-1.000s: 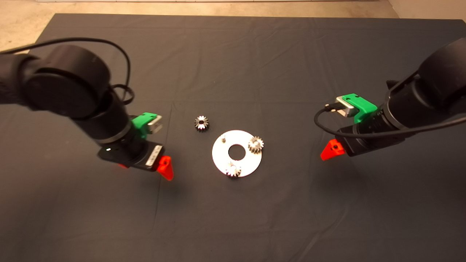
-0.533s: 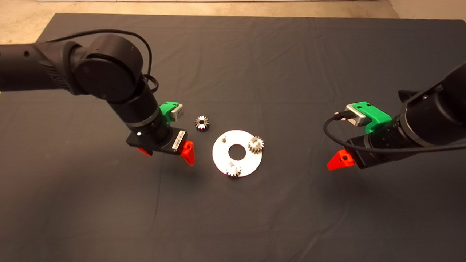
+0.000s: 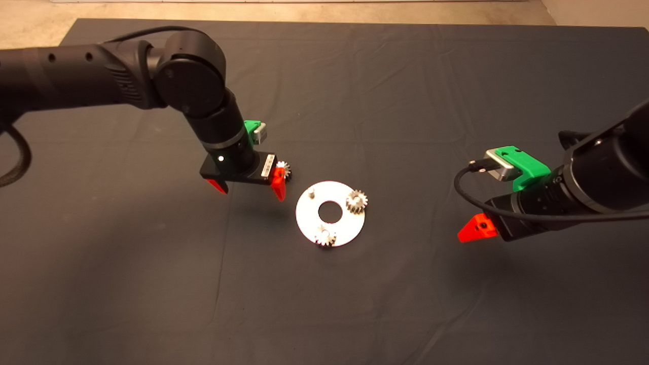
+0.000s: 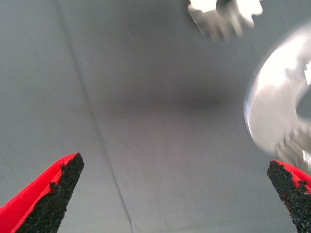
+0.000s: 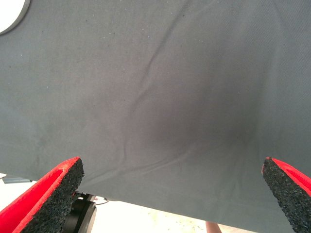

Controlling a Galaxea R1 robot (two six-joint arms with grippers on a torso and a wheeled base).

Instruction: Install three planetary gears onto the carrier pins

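Head view: disc (image 3: 330, 213) lies mid-mat (image 3: 355, 304). Two gears sit on it, one at its 2 o'clock rim (image 3: 356, 201), one at 6 o'clock (image 3: 325, 236). A bare pin (image 3: 312, 192) stands at 10 o'clock. The third gear (image 3: 283, 171) lies loose on the mat, off the disc toward 10 o'clock, half hidden behind a red finger. Left gripper (image 3: 248, 188) hangs over the mat just beside that gear, fingers wide, nothing between them. Right gripper (image 3: 479, 228) sits well apart from the disc at 3 o'clock; only one finger shows here.

Left wrist view: pads (image 4: 58, 194) spread wide over bare mat. Loose gear (image 4: 224, 14) and disc (image 4: 274, 104) lie ahead, both blurred.

Right wrist view: fingers (image 5: 53, 191) wide, empty, over wrinkled mat. Disc edge (image 5: 12, 14) shows at a corner; floor shows past the mat edge.
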